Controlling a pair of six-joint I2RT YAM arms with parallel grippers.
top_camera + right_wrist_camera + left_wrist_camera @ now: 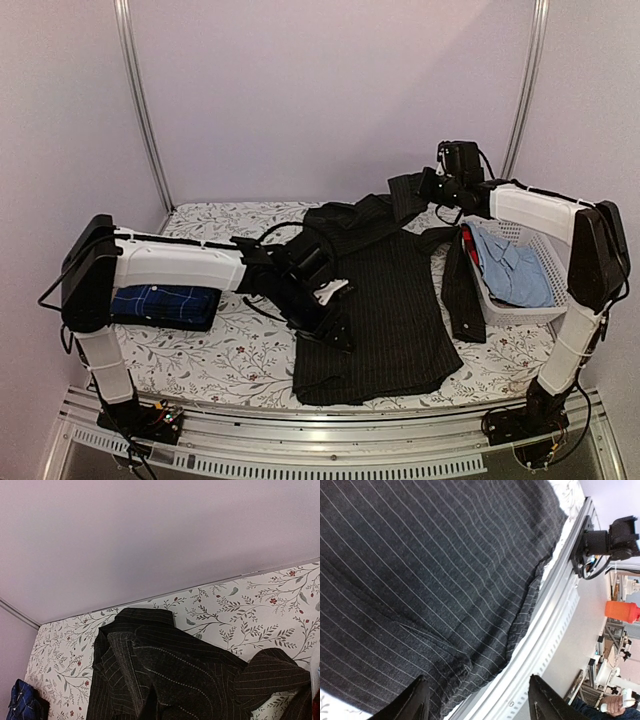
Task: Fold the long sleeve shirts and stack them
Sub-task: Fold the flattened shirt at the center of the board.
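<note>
A bench [230, 350] covered in a floral-print cloth carries two shirts. The black pinstriped shirt [385, 310] lies in the middle of the bench. Its body is spread flat and reaches almost to the near edge, and one sleeve trails toward the right edge. The left end effector [335, 325] hovers low over the left side of this shirt. Its two fingers [417, 702] stand apart with nothing between them, and striped cloth fills the wrist view beneath. The right end effector [428, 185] is raised near the far edge, toward the far right corner. It is closed, pinching a fold of the black shirt's upper part, which rises crumpled off the bench. The navy checked shirt [165, 303] sits folded at the left edge, under the left arm. A white basket [500, 312] at the right edge holds a light blue garment [515, 265].
</note>
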